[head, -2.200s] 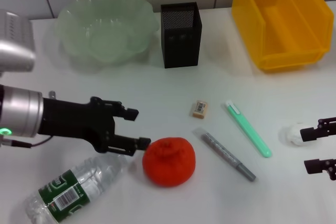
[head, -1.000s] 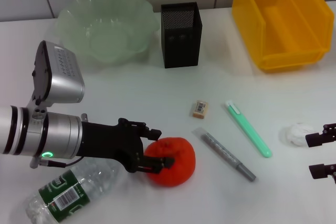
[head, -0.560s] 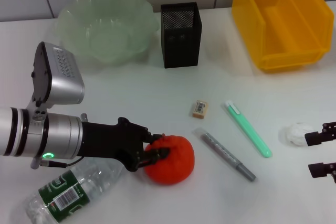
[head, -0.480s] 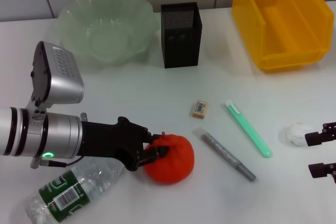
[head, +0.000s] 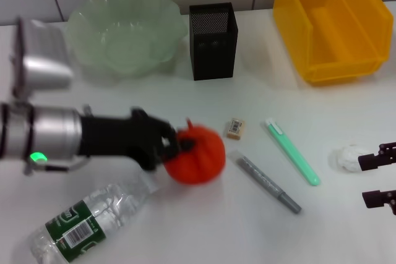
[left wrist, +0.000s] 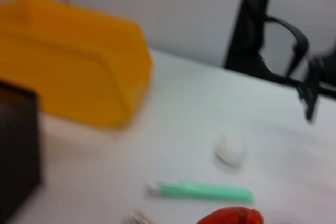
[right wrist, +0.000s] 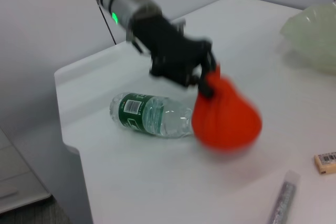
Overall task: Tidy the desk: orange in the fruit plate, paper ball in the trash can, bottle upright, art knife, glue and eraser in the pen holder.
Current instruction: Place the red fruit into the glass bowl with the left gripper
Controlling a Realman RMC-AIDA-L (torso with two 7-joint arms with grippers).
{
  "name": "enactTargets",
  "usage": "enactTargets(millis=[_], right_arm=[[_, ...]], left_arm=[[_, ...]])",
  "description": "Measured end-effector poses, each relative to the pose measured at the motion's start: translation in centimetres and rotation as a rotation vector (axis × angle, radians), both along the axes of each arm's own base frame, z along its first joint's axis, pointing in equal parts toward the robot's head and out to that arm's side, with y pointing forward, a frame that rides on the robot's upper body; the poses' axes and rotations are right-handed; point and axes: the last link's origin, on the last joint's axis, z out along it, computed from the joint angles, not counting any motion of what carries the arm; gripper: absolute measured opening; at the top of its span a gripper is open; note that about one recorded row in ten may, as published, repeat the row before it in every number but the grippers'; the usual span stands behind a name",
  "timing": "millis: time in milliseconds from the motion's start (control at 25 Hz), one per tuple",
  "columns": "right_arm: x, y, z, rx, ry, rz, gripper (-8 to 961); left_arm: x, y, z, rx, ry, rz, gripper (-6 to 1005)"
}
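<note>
My left gripper is shut on the top of the red-orange orange and holds it just above the table. The right wrist view shows the orange hanging from that gripper. The pale green fruit plate stands at the back left. The bottle lies on its side at the front left. The eraser, a grey pen-shaped stick and a green pen-shaped stick lie mid-table. The paper ball lies by my open right gripper.
The black mesh pen holder stands at the back centre, right of the fruit plate. The yellow trash can stands at the back right. The left arm's silver body spans the left side of the table.
My left gripper closed on the orange and raised it off the table, moving it away from the bottle toward the back. The right gripper has hardly moved.
</note>
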Motion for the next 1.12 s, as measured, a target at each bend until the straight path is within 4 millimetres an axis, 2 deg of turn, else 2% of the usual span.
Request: enactTargets(millis=[40,80,160,200,240,360,400,560,600,640,720,800,840,880,1120], right_arm=[[0.0,0.0,0.0,0.0,0.0,0.0,690],[0.0,0.0,0.0,0.0,0.0,0.001,690],[-0.1,0.0,0.0,0.0,0.001,0.003,690],[-0.1,0.0,0.0,0.0,0.001,0.006,690],[-0.1,0.1,0.0,0.0,0.001,0.008,690],[-0.3,0.2,-0.2,-0.003,0.004,0.018,690],[-0.4,0.3,-0.3,-0.003,0.006,0.029,690],[-0.7,0.5,-0.5,-0.005,0.01,0.049,690],[-0.9,0.7,-0.7,-0.006,0.012,0.058,690],[-0.9,0.7,-0.7,-0.006,0.012,0.058,690],[-1.1,0.9,-0.8,-0.007,0.013,0.069,690],[-1.5,1.1,-1.0,-0.023,0.01,0.085,690],[-1.5,1.1,-1.1,-0.027,0.008,0.088,690],[-1.5,1.1,-1.1,-0.027,0.008,0.088,690],[-1.7,1.1,-1.4,-0.043,0.006,0.096,690]], left_arm=[[1.3,1.0,2.7,0.057,-0.04,-0.013,149],[1.8,1.7,4.2,0.098,-0.048,-0.012,143],[1.8,1.7,4.2,0.098,-0.048,-0.012,131],[2.2,2.3,5.6,0.14,-0.048,-0.012,124],[3.0,3.9,8.2,0.235,-0.042,-0.012,118],[3.2,4.5,9.0,0.267,-0.039,-0.007,86],[3.8,7.0,10.8,0.376,-0.035,0.05,76],[4.0,8.2,10.8,0.412,-0.03,0.083,61],[4.4,9.0,10.7,0.431,-0.025,0.1,60],[4.9,10.6,10.2,0.472,-0.007,0.146,59],[5.5,12.0,9.7,0.504,0.013,0.174,58],[5.5,12.0,9.7,0.504,0.013,0.174,59],[6.0,13.6,9.0,0.552,0.037,0.194,59],[6.1,14.3,8.9,0.579,0.049,0.212,59],[6.0,15.2,8.7,0.622,0.067,0.247,58]])
